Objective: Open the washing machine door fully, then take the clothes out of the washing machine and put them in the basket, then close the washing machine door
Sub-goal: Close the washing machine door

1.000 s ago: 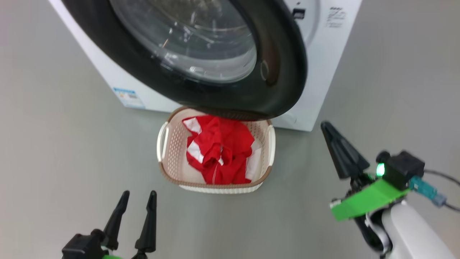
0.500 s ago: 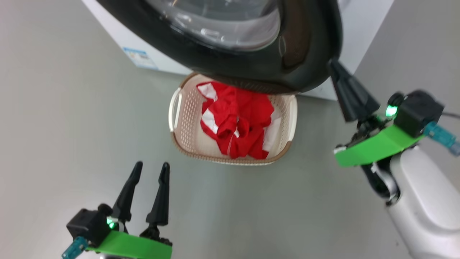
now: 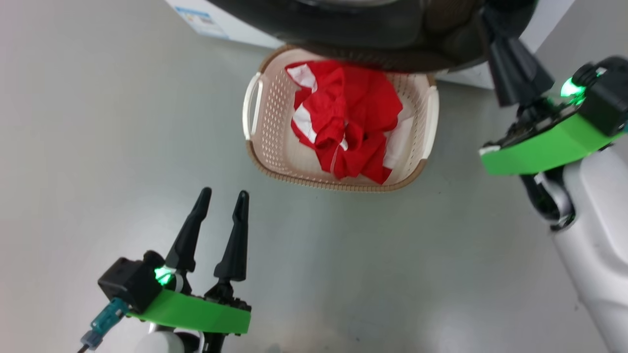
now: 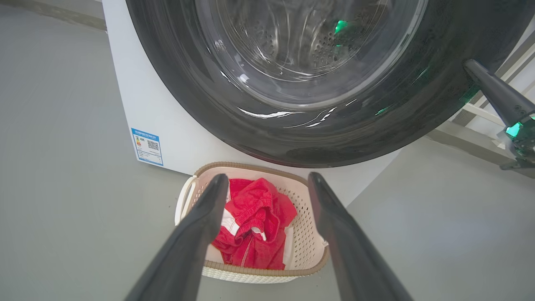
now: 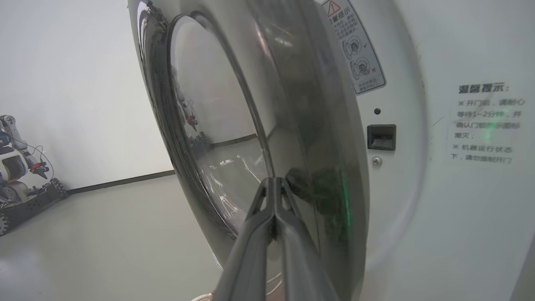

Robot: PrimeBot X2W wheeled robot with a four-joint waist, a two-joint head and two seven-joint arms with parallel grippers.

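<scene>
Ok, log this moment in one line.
clothes: in basket | door: ajar | right gripper: shut, at door rim | left gripper: open

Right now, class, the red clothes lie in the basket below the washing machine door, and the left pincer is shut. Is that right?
No. The left pincer is open, its two fingers standing apart in the head view. The rest holds: the red clothes lie in the basket below the washing machine door.

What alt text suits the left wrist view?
Red clothes lie in a cream basket on the grey floor, framed by the open left gripper. Above looms the washing machine door, black-rimmed with a glass window; the right gripper shows at its right edge.
</scene>
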